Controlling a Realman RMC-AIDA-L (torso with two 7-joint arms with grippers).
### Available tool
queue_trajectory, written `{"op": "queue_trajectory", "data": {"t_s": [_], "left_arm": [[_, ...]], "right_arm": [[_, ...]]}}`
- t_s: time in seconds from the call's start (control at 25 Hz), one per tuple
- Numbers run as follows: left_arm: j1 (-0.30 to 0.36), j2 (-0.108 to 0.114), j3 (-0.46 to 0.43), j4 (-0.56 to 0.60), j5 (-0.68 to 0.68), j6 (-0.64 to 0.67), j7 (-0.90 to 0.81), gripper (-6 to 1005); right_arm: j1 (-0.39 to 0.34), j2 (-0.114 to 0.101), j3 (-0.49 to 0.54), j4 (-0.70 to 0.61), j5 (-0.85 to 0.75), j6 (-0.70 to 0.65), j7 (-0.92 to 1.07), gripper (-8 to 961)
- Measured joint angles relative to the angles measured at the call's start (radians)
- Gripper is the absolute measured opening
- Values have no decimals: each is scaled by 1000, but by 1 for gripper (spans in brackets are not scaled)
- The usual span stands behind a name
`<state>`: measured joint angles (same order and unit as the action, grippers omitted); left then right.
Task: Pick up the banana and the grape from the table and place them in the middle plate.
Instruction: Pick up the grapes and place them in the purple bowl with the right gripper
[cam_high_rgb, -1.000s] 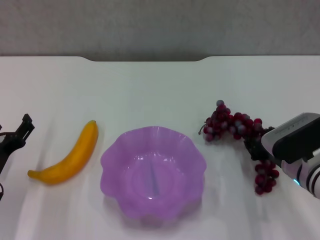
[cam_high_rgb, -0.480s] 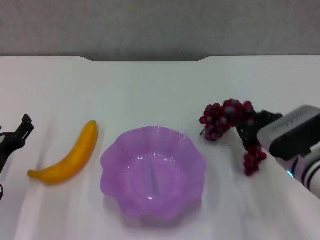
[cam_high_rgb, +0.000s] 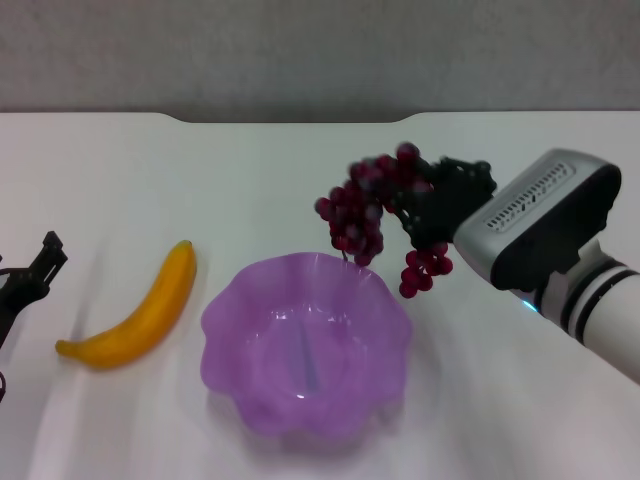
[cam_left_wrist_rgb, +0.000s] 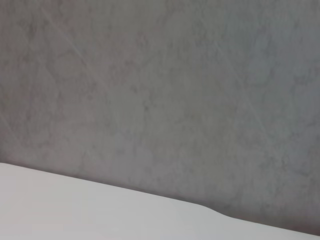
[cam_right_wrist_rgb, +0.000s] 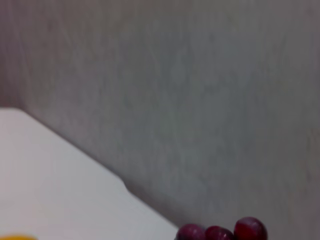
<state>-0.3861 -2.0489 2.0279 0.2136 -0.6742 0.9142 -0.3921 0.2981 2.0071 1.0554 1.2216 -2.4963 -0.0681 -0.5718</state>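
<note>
My right gripper (cam_high_rgb: 445, 195) is shut on the grape bunch (cam_high_rgb: 375, 210) and holds it in the air, just beyond the far right rim of the purple plate (cam_high_rgb: 306, 345). The dark red grapes hang down on both sides of the fingers; a few show in the right wrist view (cam_right_wrist_rgb: 220, 232). The plate stands at the middle front of the white table (cam_high_rgb: 300, 180). The yellow-orange banana (cam_high_rgb: 140, 310) lies on the table to the left of the plate. My left gripper (cam_high_rgb: 25, 280) rests at the left edge, left of the banana.
A grey wall (cam_high_rgb: 320, 50) rises behind the table's notched far edge (cam_high_rgb: 290, 118). The left wrist view shows only the wall (cam_left_wrist_rgb: 160, 100) and a strip of table (cam_left_wrist_rgb: 75, 210).
My right gripper has lifted the grape bunch off the table and carried it up and to the left, toward the plate. The left arm, banana and plate have not moved.
</note>
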Motion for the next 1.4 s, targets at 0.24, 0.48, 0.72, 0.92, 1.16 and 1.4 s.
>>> {"op": "queue_trajectory", "data": {"t_s": [0.24, 0.48, 0.72, 0.92, 1.16, 1.4], "left_arm": [[0, -1, 0, 1, 1, 0, 2, 890], [-4, 0, 0, -1, 2, 0, 2, 891], [-5, -1, 0, 0, 2, 0, 2, 891], [-7, -1, 0, 0, 2, 0, 2, 890], [-7, -2, 0, -1, 0, 0, -2, 891], [-7, -2, 0, 2, -2, 0, -2, 890]], "right_arm": [[2, -2, -20, 57, -5, 2, 0, 319], [34, 0, -83, 73, -5, 2, 0, 306], [38, 1, -160, 71, 1, -6, 3, 299], [26, 2, -211, 43, 2, -29, 6, 288], [22, 4, -233, -16, 5, -70, 8, 279], [53, 7, -276, -143, 50, -205, 47, 269]]}}
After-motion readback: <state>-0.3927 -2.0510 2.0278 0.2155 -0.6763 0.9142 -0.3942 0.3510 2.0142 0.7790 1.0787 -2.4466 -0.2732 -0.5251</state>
